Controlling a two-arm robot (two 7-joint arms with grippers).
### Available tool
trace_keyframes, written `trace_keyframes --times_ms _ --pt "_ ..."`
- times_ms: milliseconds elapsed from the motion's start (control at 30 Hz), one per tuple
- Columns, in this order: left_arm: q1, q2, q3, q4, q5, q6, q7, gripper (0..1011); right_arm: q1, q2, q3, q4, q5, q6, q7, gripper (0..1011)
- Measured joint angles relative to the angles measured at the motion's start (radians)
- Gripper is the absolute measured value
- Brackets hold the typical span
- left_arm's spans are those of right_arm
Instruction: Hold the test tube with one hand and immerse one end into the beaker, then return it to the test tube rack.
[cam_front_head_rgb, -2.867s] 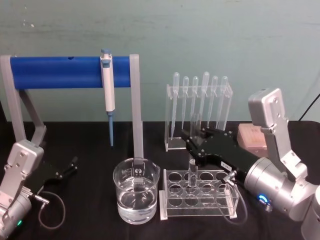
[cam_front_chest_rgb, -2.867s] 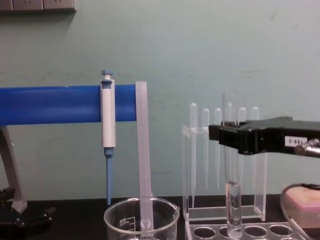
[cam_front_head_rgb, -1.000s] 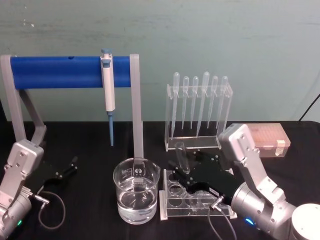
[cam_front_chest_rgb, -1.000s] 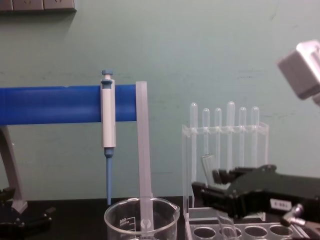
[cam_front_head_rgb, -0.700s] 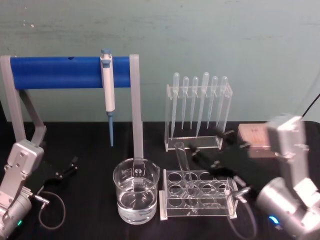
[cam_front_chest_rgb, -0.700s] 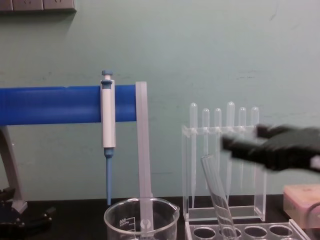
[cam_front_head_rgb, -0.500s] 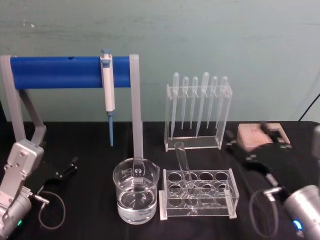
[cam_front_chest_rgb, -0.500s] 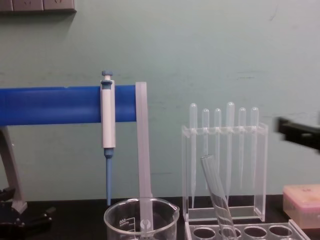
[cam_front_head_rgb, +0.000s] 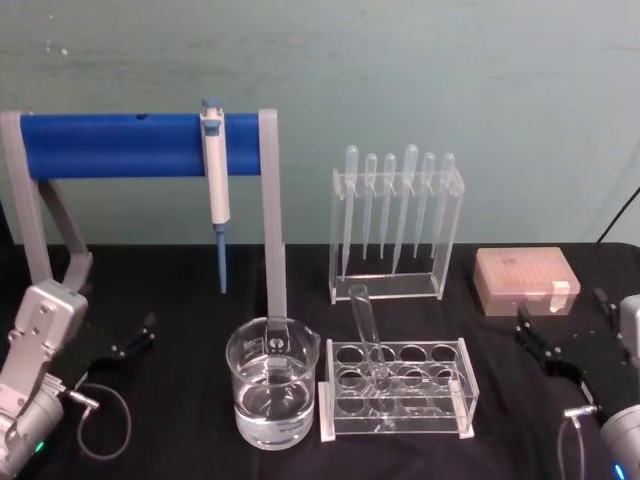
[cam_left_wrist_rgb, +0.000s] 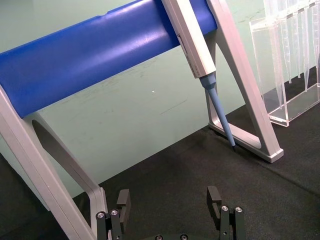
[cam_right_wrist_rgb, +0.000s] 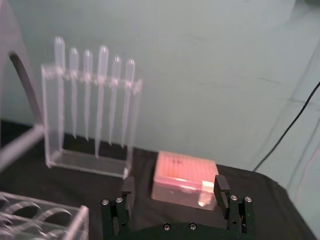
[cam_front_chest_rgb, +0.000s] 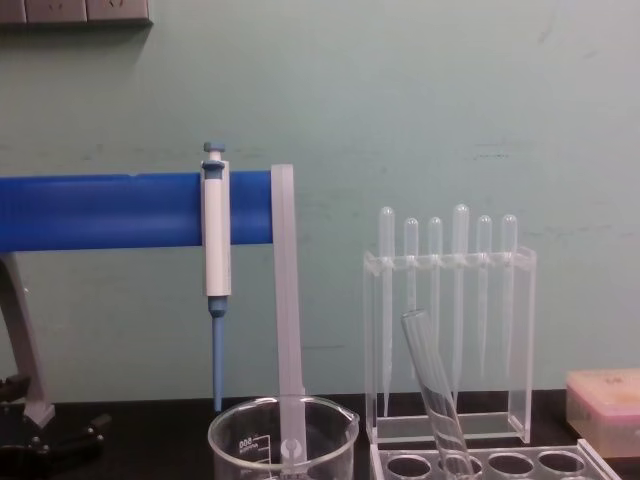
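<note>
The clear glass round-bottomed test tube (cam_front_head_rgb: 369, 335) leans in the near clear rack (cam_front_head_rgb: 398, 392), just right of the water-filled glass beaker (cam_front_head_rgb: 272, 382). It could tip out if jostled. The black right gripper (cam_front_head_rgb: 563, 343), released and empty, sits far right; the black left gripper (cam_left_wrist_rgb: 170, 205) is parked open at the left. The chest view shows the tube's tilt side-on.

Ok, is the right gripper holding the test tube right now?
No. The test tube leans in the clear rack by itself, and the right gripper sits open off to the side.
</note>
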Motion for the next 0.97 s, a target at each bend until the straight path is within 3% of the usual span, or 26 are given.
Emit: trace_keyframes --times_ms 167,333,533,967 --pt "0.000 0.000 0.000 0.000 0.000 0.000 0.000 1000 0.035 0.017 -0.002 0.042 -0.057 0.029 -0.001 1003" --pt "0.000 0.000 0.000 0.000 0.000 0.000 0.000 1000 0.068 0.024 -0.007 0.075 -0.075 0.044 0.026 1002" --pt "0.000 0.000 0.000 0.000 0.000 0.000 0.000 1000 0.095 0.030 -0.021 0.104 -0.082 0.045 0.082 1003" --pt "0.000 0.000 0.000 0.000 0.000 0.000 0.000 1000 0.089 0.028 -0.018 0.098 -0.080 0.043 0.072 1003"
